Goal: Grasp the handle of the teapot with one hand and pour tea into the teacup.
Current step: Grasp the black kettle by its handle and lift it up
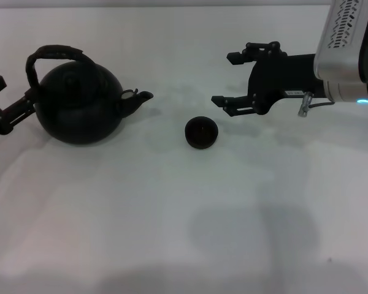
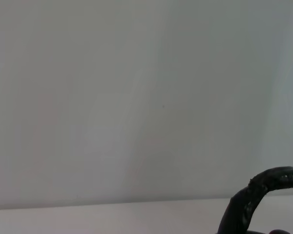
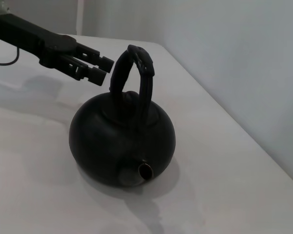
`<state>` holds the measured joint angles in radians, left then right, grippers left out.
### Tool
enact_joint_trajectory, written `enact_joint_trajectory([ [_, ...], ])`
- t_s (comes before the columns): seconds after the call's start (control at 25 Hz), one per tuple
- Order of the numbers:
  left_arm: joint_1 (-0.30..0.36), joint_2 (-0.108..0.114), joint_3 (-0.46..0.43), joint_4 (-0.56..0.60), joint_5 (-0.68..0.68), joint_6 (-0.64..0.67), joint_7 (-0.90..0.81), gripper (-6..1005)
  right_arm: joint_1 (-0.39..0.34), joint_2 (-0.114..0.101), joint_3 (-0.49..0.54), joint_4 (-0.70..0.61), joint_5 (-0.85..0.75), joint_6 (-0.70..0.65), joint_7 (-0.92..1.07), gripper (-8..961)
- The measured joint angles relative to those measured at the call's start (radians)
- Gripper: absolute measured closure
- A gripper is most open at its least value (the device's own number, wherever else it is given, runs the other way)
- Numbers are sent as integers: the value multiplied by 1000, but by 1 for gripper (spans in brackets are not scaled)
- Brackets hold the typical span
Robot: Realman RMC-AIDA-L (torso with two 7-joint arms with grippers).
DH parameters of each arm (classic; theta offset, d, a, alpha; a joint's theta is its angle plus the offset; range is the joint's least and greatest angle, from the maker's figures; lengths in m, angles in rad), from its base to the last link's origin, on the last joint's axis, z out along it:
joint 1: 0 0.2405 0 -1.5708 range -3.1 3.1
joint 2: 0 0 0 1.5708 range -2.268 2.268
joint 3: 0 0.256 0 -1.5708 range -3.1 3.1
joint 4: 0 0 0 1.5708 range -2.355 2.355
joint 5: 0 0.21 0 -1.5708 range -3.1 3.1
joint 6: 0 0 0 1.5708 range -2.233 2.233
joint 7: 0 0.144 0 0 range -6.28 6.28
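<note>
The round matte black teapot [image 1: 80, 107] stands at the left of the white table [image 1: 172, 214], its spout pointing right. Its dark wrapped handle [image 1: 54, 54] arches over the lid. The small black teacup [image 1: 201, 132] stands to the right of the spout, apart from it. My left gripper [image 1: 5, 98] is open at the teapot's left side, just beside the handle's base, holding nothing. My right gripper [image 1: 226, 79] is open and empty, hovering above and to the right of the teacup. The right wrist view shows the teapot [image 3: 122, 141], its handle [image 3: 136, 73] and the left gripper [image 3: 102, 70]. A piece of the handle [image 2: 263, 187] shows in the left wrist view.
The white table [image 3: 224, 185] is bounded by a pale wall [image 3: 234, 58] behind it. Soft shadows lie on the tabletop in front of the teacup.
</note>
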<state>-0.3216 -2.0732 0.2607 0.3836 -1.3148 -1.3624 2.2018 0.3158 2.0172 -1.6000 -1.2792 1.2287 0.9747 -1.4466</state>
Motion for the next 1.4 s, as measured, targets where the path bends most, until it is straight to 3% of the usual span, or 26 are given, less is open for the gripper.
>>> enact_joint_trajectory([
  [0.92, -66, -5, 76, 0, 2, 61, 32, 316, 6, 2, -24, 21, 0, -26, -4, 104],
  [1.36, -81, -7, 72, -14, -2, 63, 33, 772, 8, 2, -25, 44, 0, -44, -5, 105],
  [1.4, -82, -7, 72, -14, -2, 61, 33, 776, 8, 2, -24, 45, 0, -45, -6, 106],
])
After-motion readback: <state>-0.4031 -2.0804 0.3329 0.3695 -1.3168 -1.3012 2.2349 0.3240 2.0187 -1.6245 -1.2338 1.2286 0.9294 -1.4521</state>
